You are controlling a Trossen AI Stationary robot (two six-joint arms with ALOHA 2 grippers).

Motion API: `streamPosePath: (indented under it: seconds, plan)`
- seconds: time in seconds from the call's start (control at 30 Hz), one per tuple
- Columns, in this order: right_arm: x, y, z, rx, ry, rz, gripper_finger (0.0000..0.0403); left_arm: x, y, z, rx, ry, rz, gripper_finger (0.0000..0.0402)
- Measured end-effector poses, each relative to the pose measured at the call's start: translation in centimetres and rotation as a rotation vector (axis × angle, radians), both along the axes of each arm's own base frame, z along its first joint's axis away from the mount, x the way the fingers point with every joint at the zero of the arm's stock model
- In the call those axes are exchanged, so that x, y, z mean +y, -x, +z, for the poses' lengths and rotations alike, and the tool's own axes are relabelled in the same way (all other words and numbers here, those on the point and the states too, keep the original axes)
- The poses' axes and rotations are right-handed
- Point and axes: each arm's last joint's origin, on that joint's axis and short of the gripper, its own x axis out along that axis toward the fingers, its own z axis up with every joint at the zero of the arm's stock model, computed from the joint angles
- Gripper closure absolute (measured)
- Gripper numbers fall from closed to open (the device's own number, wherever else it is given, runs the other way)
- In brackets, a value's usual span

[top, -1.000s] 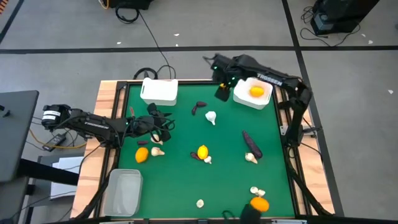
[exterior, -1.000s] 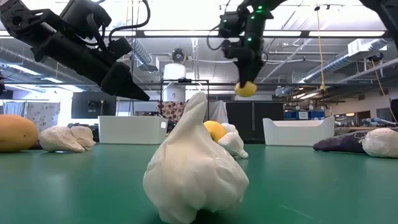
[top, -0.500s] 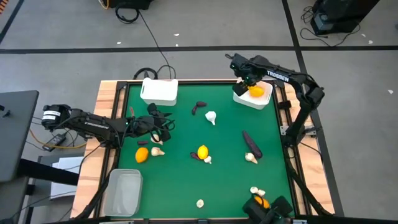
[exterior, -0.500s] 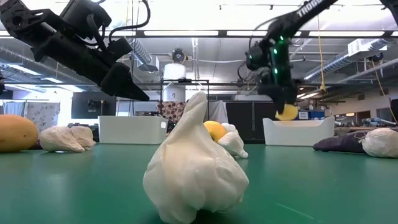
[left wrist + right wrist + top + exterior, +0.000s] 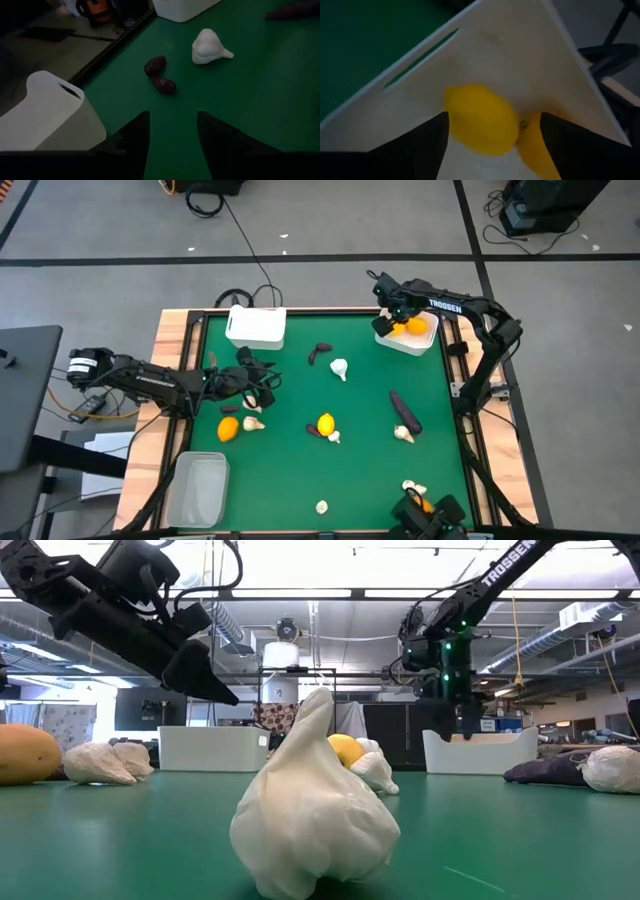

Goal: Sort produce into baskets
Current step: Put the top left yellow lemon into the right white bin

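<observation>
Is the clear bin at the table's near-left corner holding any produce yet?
No. In the high view the clear bin shows only its bare bottom, while citrus fruits lie in the white bin under the right gripper.

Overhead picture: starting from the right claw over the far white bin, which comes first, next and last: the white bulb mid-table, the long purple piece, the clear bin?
From the right gripper:
1. White bulb, toward mid-table.
2. Long purple piece, on the right side, nearer the front.
3. Clear bin, front left corner, farthest.

Dark jointed arms (image 5: 455, 308), apparently white-lettered
</observation>
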Motion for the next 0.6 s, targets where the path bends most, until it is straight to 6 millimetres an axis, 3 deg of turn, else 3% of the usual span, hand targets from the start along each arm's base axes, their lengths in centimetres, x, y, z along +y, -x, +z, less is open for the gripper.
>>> streamPosePath:
  seconds: [0.13,0.37,0.47,0.6]
  plan:
    - [1.2,-0.7,1.2,-0.009,0.043,0.038,0.0081,0.0,0.0,0.0,0.000,0.001,0.000,0.0231]
    - [5.5,-2.2,6.1,-0.156,0.169,0.172,0.0089,0.0,0.0,0.1,0.013,0.067,0.018,0.0231]
    - [8.2,-3.4,7.4,-0.290,0.171,0.286,0.0090,0.0,-0.3,1.8,0.101,0.168,0.085,0.0231]
    - [11.5,-4.8,7.7,-0.474,0.229,0.422,0.0090,-0.1,-0.1,4.9,0.304,0.251,0.164,0.0231]
